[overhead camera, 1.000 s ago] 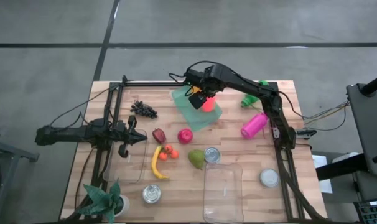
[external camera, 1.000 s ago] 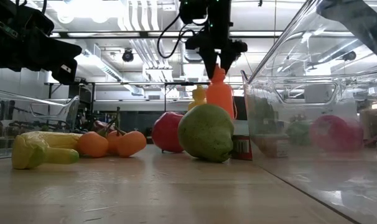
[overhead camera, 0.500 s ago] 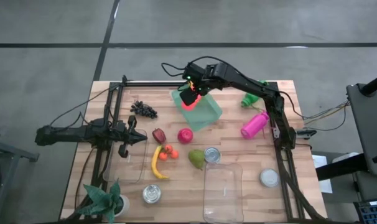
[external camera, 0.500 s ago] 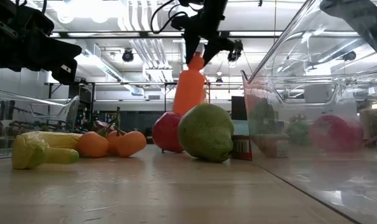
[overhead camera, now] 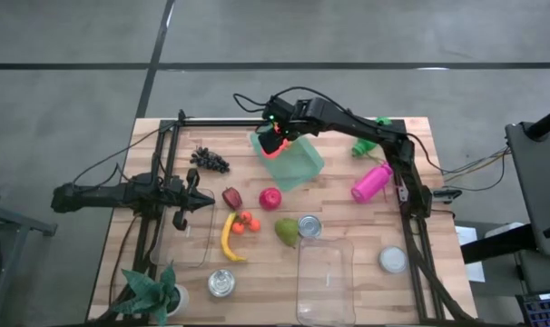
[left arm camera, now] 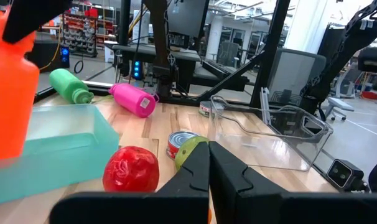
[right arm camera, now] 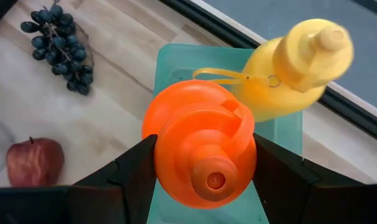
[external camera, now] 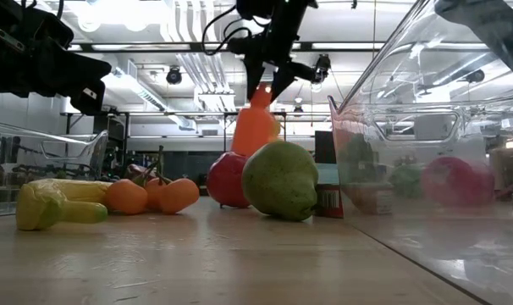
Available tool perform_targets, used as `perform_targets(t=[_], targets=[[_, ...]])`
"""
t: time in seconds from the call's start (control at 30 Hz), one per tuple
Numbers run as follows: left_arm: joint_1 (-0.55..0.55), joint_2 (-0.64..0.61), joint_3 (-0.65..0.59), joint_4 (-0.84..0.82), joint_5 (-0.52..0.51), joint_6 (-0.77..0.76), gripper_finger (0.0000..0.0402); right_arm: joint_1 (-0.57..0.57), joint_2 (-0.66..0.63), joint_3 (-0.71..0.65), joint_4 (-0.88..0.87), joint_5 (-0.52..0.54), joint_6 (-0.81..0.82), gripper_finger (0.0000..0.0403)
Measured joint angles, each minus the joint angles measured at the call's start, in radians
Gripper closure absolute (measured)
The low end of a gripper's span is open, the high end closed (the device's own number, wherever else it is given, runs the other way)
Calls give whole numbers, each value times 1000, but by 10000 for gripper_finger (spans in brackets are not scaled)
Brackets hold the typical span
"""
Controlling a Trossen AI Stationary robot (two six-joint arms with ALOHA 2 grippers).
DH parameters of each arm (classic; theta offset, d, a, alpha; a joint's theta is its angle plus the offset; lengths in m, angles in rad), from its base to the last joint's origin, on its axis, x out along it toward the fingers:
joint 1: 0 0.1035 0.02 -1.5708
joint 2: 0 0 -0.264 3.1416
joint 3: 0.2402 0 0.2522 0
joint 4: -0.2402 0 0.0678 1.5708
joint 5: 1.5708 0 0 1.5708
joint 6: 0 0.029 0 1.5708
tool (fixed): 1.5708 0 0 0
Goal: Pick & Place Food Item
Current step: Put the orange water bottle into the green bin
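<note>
Now your right gripper (overhead camera: 277, 138) squeezes the orange bottle (overhead camera: 273, 145) by its top, over the teal bin (overhead camera: 298, 165), beside a yellow bottle (right arm camera: 294, 74); I think you should lower it in, then let go

Orange bottle (left arm camera: 11, 93) is held over teal tray (left arm camera: 64, 146).

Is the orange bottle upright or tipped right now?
Tipped. In the low view the orange bottle leans, its neck held in the right tool above the teal container.
</note>
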Motion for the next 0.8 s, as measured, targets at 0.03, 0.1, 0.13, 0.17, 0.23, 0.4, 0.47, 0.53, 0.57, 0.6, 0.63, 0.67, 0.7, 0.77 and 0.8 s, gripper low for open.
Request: perform_targets(t=[0.03,0.1,0.13,0.17,0.23,0.4,0.47,0.53,0.57,0.6,0.63,0.67,0.7,0.77,0.8], targets=[[0,0,0,0,0,0,401,0,0,-9,7,0,0,184],[0,0,0,0,0,0,401,0,0,-28,25,1,0,184],[0,0,0,0,0,0,401,0,0,-35,31,1,0,184],[0,0,0,0,0,0,401,0,0,-41,33,1,0,184],[0,0,0,0,0,0,401,0,0,-52,32,15,0,184],[0,0,0,0,0,0,401,-1,0,-80,42,21,15,184],[0,0,0,0,0,0,401,-1,0,-88,46,21,15,184],[0,0,0,0,0,0,401,-2,0,-92,55,21,15,184],[0,0,0,0,0,0,401,-2,0,-92,54,20,15,184],[0,0,0,0,0,0,401,-2,0,-94,55,20,15,184],[0,0,0,0,0,0,401,-2,0,-95,57,20,15,184],[0,0,0,0,0,0,401,-2,0,-98,65,20,13,183],[0,0,0,0,0,0,401,-2,0,-101,76,20,11,183],[0,0,0,0,0,0,401,-2,0,-108,83,20,11,183],[0,0,0,0,0,0,401,-2,0,-111,83,19,10,183]])
